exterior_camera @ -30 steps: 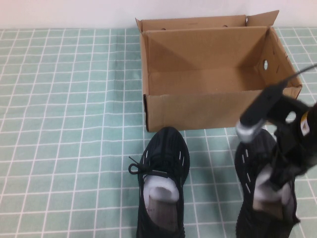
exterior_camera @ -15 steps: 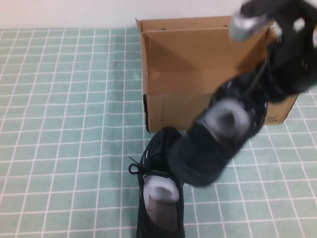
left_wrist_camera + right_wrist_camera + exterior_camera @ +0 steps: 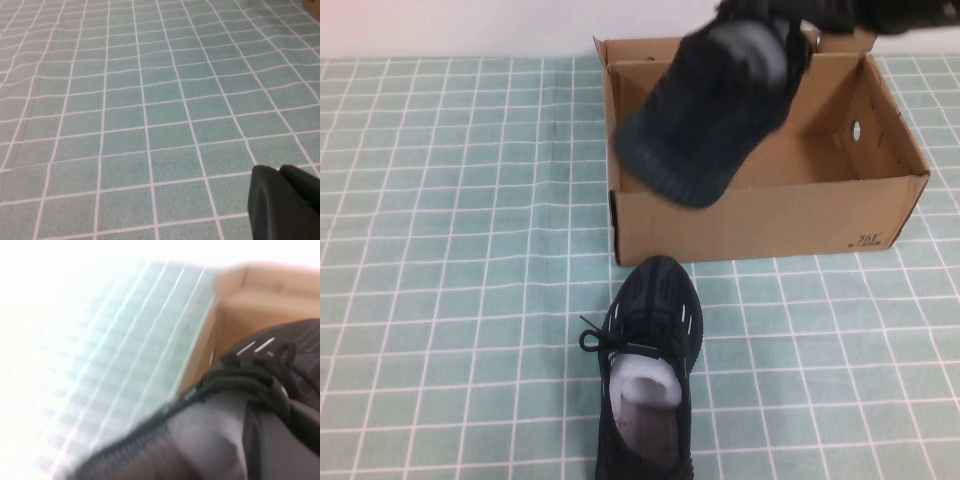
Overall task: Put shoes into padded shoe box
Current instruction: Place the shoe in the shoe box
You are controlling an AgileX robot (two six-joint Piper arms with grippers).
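Right end effector (image 3: 840,12), top right of the high view, clamped on a black shoe (image 3: 705,105) aloft over the open shoe box (image 3: 760,225) | left end effector (image 3: 285,202) closed above the green-checked desk (image 3: 450,250) | second shoe (image 3: 648,375) on desk, lower centre, before the box.

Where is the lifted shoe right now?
High view: the lifted shoe hangs from the right gripper over the shoe box, toward its left half, beyond the second shoe.
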